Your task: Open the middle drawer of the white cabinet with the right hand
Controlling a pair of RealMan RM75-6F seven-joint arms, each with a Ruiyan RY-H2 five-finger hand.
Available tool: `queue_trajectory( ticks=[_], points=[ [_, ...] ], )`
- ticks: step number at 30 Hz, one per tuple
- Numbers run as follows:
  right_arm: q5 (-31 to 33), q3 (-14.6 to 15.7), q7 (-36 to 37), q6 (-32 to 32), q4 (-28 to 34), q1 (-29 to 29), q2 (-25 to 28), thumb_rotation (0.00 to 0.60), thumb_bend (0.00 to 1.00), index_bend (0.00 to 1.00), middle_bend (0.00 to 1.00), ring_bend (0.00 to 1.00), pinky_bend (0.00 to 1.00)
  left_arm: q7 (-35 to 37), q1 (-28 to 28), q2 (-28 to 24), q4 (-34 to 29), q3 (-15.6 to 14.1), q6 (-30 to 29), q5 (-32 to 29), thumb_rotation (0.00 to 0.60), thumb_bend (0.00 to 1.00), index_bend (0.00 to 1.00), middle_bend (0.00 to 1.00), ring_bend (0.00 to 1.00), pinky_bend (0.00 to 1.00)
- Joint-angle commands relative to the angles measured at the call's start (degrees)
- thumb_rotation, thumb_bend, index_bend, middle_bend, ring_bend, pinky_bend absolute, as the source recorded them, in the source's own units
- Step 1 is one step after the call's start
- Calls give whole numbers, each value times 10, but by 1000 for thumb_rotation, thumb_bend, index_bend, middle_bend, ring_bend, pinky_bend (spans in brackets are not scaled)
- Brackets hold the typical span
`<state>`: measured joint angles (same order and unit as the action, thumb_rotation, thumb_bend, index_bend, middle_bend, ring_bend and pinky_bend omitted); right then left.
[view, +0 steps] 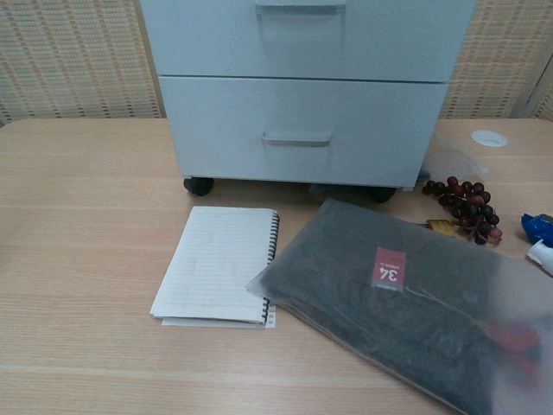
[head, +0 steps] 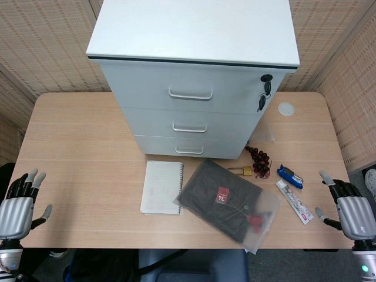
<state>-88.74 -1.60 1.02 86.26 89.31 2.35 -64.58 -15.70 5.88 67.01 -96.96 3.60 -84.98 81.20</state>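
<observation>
The white cabinet [head: 194,35] stands at the back middle of the table, all three drawers closed. Its middle drawer [head: 235,124] has a silver handle [head: 190,128]; in the chest view that handle [view: 300,7] shows at the top edge, above the bottom drawer [view: 371,130]. My right hand [head: 346,205] hovers over the table's front right corner, fingers apart and empty, far from the cabinet. At the front left corner my left hand [head: 20,202] is likewise spread and empty. Neither hand appears in the chest view.
In front of the cabinet lie a spiral notebook [head: 162,187] and a dark garment in a clear bag [head: 226,202]. Dark grapes [head: 260,158], a brass padlock [head: 247,171], a blue packet [head: 289,175] and a tube [head: 295,201] lie to the right. Keys [head: 263,97] hang from the top drawer's lock.
</observation>
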Motion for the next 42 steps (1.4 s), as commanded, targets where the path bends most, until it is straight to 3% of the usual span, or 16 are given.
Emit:
queue_trajectory(
  ticks=[1, 15, 19, 21, 23, 26, 29, 34, 42],
  points=[
    [-1, 0, 0, 0, 0, 0, 0, 600, 221, 85, 262, 191, 204, 1, 0, 0, 0, -1, 1, 1, 600, 311, 88, 8, 28, 94],
    [-20, -2, -1, 11, 6, 4, 5, 600, 220, 85, 271, 201, 205, 4, 0, -3, -3, -3, 0, 9, 600, 311, 89, 8, 28, 94],
    [-37, -8, -12, 12, 15, 17, 10, 600, 220, 87, 318, 255, 237, 4, 2, -6, -5, -3, 1, 13, 600, 311, 89, 8, 28, 93],
    [-49, -15, -21, 10, 25, 29, 15, 600, 221, 104, 421, 384, 325, 4, 3, -7, -6, -3, 1, 16, 600, 311, 89, 8, 28, 94],
    [-59, -20, -31, 2, 38, 42, 21, 600, 220, 118, 539, 512, 475, 4, 5, -7, -7, -3, 1, 19, 600, 311, 89, 8, 28, 94],
    [-71, -32, -51, -21, 66, 70, 32, 600, 220, 136, 656, 637, 670, 4, 7, -7, -8, -3, 1, 23, 600, 311, 89, 8, 28, 93],
    [-74, -47, -75, -55, 99, 102, 42, 600, 243, 151, 725, 720, 778, 3, 9, -8, -9, -4, 4, 26, 600, 311, 89, 8, 28, 94],
    [-58, -74, -105, -111, 142, 153, 52, 600, 389, 162, 797, 815, 875, 2, 10, -9, -9, -6, 8, 27, 600, 311, 88, 8, 28, 94],
    [-7, -119, -154, -193, 183, 231, 49, 600, 466, 162, 832, 856, 918, 1, 12, -11, -9, -7, 15, 21, 600, 311, 89, 8, 28, 94]
  ],
)
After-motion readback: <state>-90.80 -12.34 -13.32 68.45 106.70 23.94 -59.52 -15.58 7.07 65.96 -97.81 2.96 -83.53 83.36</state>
